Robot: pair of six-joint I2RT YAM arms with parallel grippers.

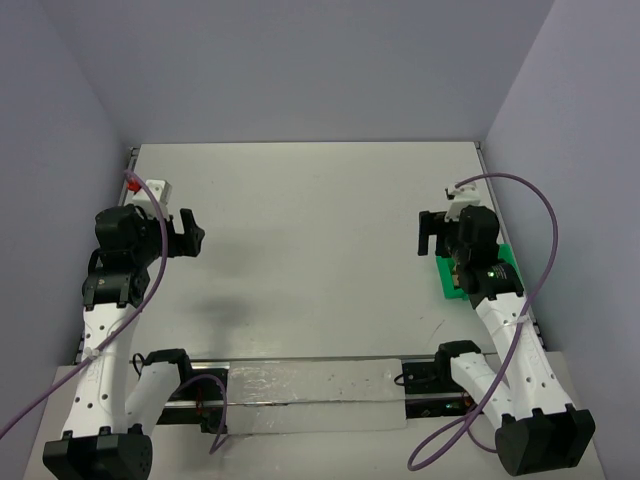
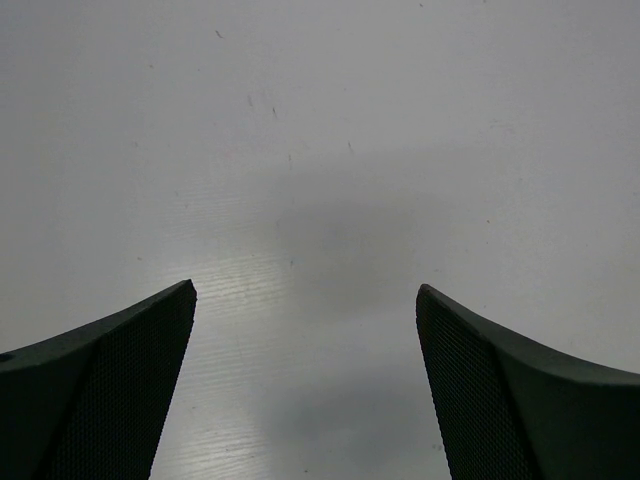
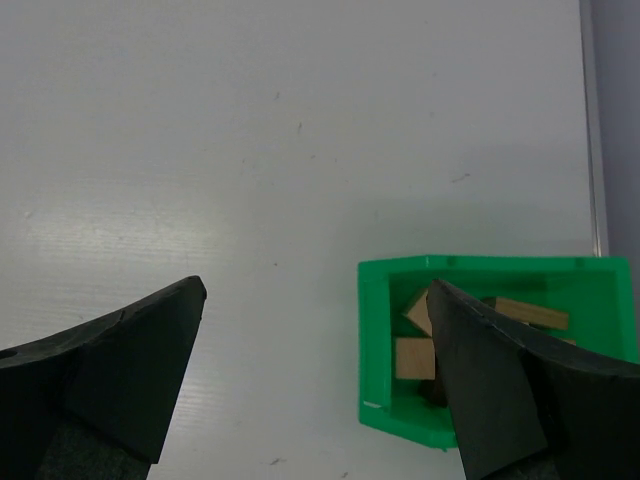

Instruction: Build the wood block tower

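No stacked tower shows in any view. Several wooden blocks (image 3: 414, 357), light tan and brown, lie loose inside a green bin (image 3: 374, 340) in the right wrist view. In the top view the bin (image 1: 503, 264) sits at the right edge of the table, mostly hidden under the right arm. My right gripper (image 3: 315, 290) is open and empty, held above the table just left of the bin; in the top view it (image 1: 431, 233) is at the right. My left gripper (image 2: 305, 290) is open and empty above bare table; in the top view it (image 1: 187, 233) is at the left.
The white table (image 1: 310, 240) is walled at the back and both sides. A clear plastic strip (image 1: 310, 392) lies along the near edge between the arm bases. Purple cables (image 1: 530, 215) loop off both arms.
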